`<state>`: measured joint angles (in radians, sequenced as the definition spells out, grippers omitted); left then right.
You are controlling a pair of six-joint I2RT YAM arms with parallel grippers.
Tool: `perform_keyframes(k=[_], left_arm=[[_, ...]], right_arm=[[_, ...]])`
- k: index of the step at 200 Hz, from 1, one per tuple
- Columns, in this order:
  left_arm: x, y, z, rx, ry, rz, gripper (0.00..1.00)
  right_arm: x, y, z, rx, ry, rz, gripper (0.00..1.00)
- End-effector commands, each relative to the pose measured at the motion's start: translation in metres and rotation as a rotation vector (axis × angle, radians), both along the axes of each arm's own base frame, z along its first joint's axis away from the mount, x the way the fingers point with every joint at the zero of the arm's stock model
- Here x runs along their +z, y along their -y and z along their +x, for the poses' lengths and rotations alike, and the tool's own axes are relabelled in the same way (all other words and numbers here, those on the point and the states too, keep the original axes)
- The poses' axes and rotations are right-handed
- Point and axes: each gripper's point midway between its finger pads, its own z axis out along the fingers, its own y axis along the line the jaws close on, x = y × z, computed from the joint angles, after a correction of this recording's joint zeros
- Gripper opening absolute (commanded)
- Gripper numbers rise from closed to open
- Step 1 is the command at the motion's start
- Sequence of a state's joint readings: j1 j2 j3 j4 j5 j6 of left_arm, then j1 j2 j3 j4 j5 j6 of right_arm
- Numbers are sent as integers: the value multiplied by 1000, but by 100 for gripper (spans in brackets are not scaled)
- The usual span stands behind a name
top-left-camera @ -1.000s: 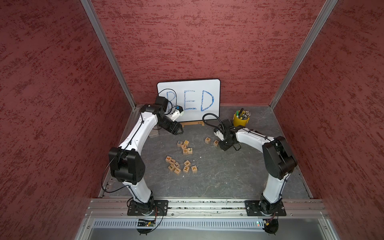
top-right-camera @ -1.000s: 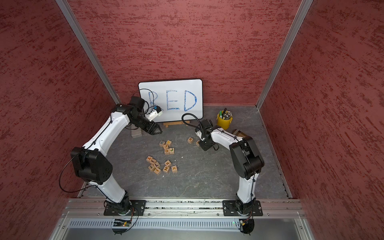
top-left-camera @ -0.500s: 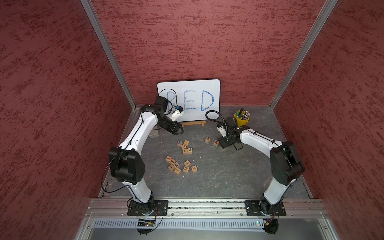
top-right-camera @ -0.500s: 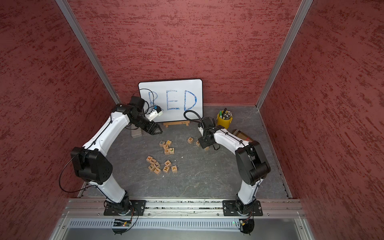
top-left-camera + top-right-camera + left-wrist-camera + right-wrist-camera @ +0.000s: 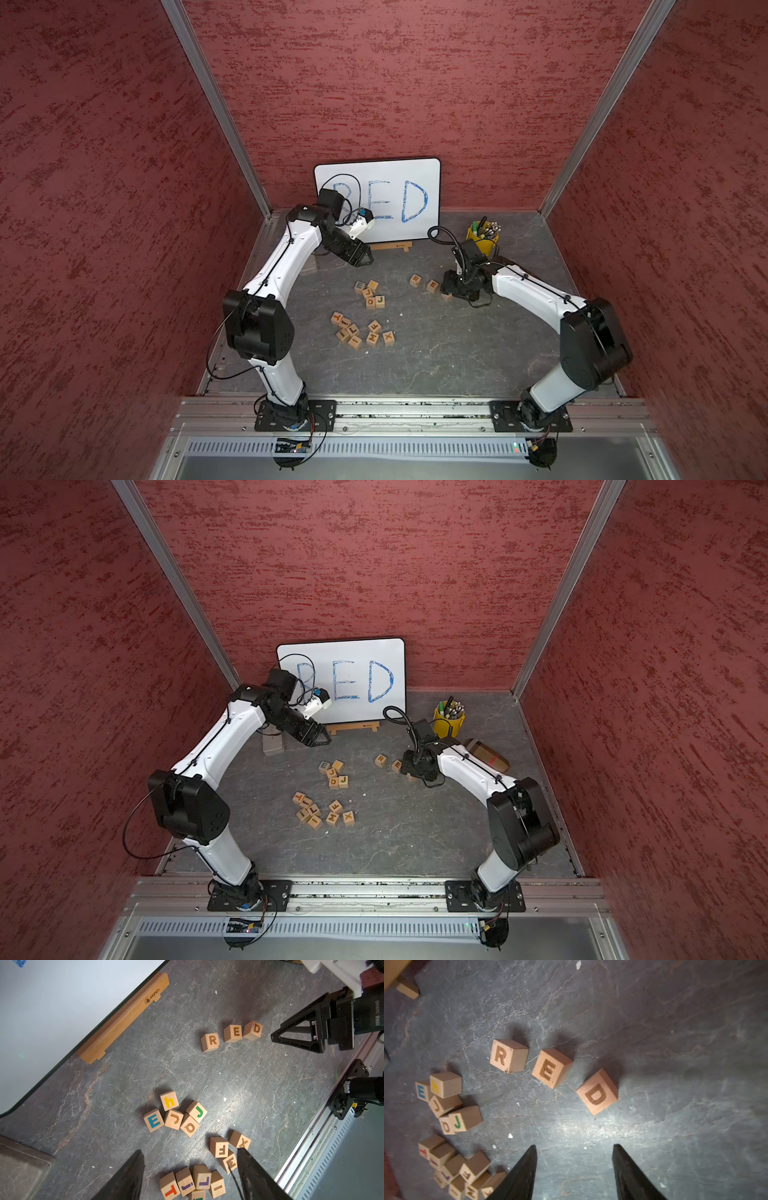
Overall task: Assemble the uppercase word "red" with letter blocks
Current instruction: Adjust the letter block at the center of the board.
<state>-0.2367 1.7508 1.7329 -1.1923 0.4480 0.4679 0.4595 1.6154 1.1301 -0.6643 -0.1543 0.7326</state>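
– Letter blocks R (image 5: 415,279), E (image 5: 432,286), D (image 5: 446,296) in both top views: where?
– Right of the middle of the tabletop (image 5: 457,353), toward its back edge; D nearest the right gripper (image 5: 451,289).
– Left wrist view?
– Row reads RED; left gripper (image 5: 190,1151) fingers apart, empty.
– Right wrist view?
– Right gripper fingers apart, clear of D.

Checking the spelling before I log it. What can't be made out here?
1. D block: in both top views the right hand covers its letter.
2. Whiteboard: the left arm crosses its R in both top views.
3. Block pile: cut by the left wrist view's edge, blurred in the right wrist view.
4. Pens in yellow cup: too small to count.
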Motion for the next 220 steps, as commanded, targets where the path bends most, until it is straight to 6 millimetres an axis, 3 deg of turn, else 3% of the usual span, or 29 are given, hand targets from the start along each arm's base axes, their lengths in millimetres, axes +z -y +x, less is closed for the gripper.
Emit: perform_keyframes(k=[1,37,69,137,181,220], left_arm=[[11,6,6,-6,36,-19,72],[14,9,6,-23,42,-33,72],[14,10,6,-35,46,-52,72],[26,7,7,-31,73,-92,73],[22,5,4,-41,56,-104,73],[19,4,6,-40,50,-123,73]], right_arm=[[1,-4,-15,-141,-117,80,60],[-10,10,-20,-199,-217,37,61],[-19,24,-7,-258,-254,13,61],[-26,17,21,-300,-280,53,61],[-38,16,16,-309,-332,38,61],[-41,19,24,-315,-330,2,60]])
